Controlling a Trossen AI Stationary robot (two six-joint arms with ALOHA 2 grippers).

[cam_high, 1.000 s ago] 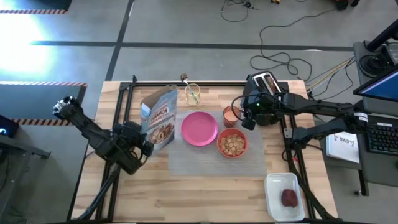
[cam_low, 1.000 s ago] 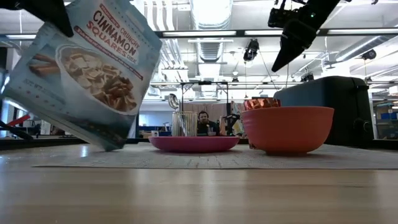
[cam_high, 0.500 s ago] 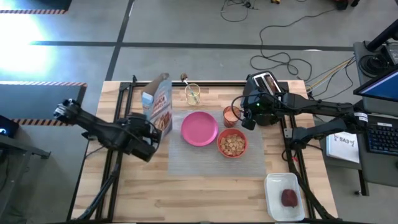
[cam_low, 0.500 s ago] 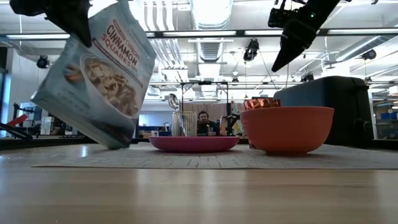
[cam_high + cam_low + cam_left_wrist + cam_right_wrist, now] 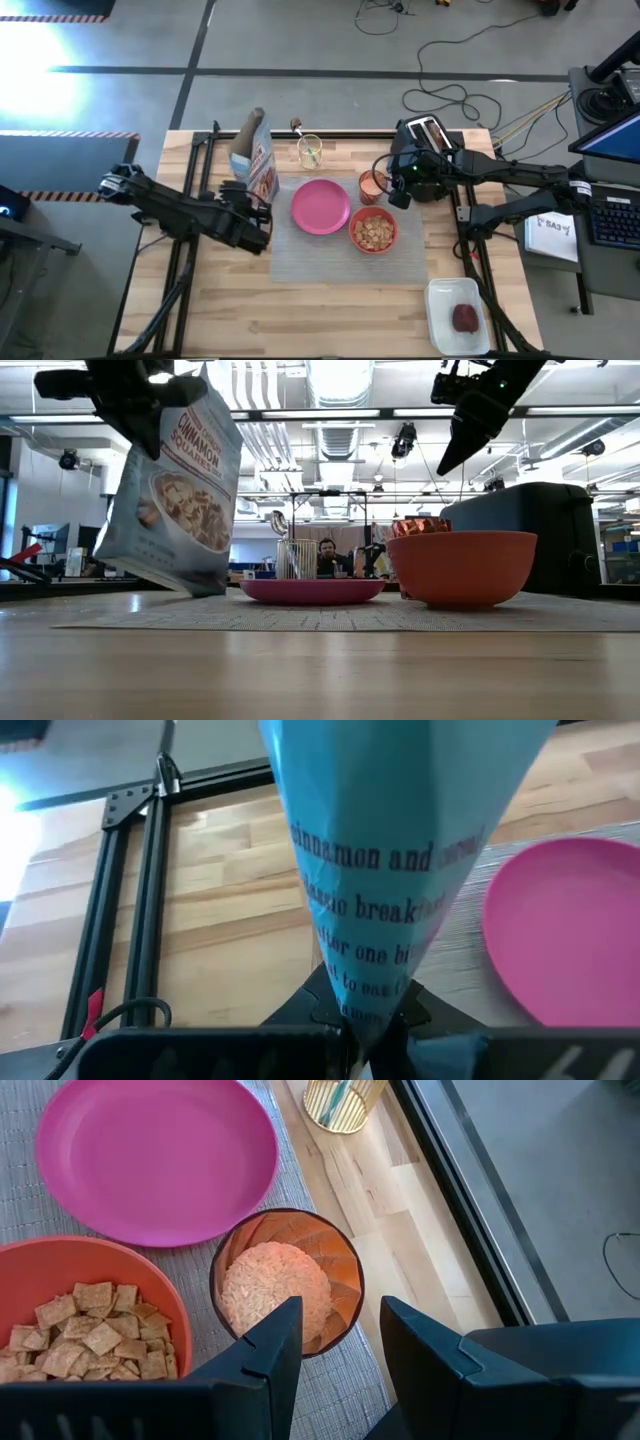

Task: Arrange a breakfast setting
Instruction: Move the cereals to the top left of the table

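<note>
Jaws clamped on a blue cereal bag (image 5: pixel 254 160), the left gripper (image 5: pixel 250 215) holds it upright above the table's left side, beside the pink plate (image 5: pixel 321 206), its arm reaching in low from the left. The right gripper (image 5: pixel 335 1342), fingers apart, hovers over the orange-tinted cup (image 5: pixel 372 184) at the grey placemat's (image 5: pixel 340 255) far edge, next to the cereal-filled red-orange bowl (image 5: pixel 373 231).

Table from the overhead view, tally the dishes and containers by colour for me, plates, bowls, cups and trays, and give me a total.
Pink: 1, the plate
Red-orange: 1, the bowl with cereal squares in it
Orange-tinted: 1, the cup
Clear: 1, the glass at the table's far edge
White: 1, the tray holding a dark-red fruit
Total: 5
</note>
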